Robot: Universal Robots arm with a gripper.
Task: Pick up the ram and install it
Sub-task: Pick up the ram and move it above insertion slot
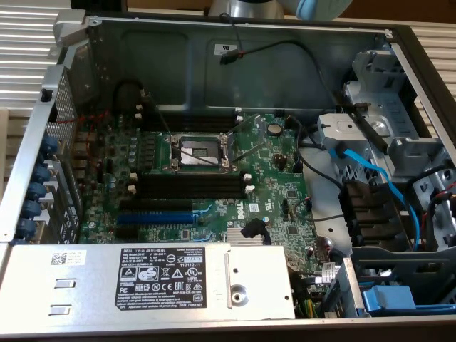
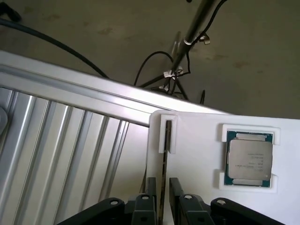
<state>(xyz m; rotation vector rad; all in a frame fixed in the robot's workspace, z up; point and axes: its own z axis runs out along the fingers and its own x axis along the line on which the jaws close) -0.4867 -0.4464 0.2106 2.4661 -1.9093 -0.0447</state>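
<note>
The ram (image 2: pixel 165 164) shows edge-on in the wrist view as a thin dark stick standing upright in a slot of a white holder (image 2: pixel 197 136). My gripper (image 2: pixel 163 183) is open and straddles it, one black finger (image 2: pixel 151 190) on each side with a narrow gap to the stick. Nothing is gripped. In the exterior view the open computer case holds the green motherboard (image 1: pixel 271 178), whose long black memory slots (image 1: pixel 189 185) lie below the processor socket (image 1: pixel 199 149).
A processor chip (image 2: pixel 249 159) sits in the white holder beside the ram. A ribbed metal surface (image 2: pixel 61 150) lies alongside. In the case are a blue expansion slot (image 1: pixel 153 214), a silver power supply (image 1: pixel 142 281), blue cables (image 1: pixel 377 178) and a drive cage (image 1: pixel 385 121).
</note>
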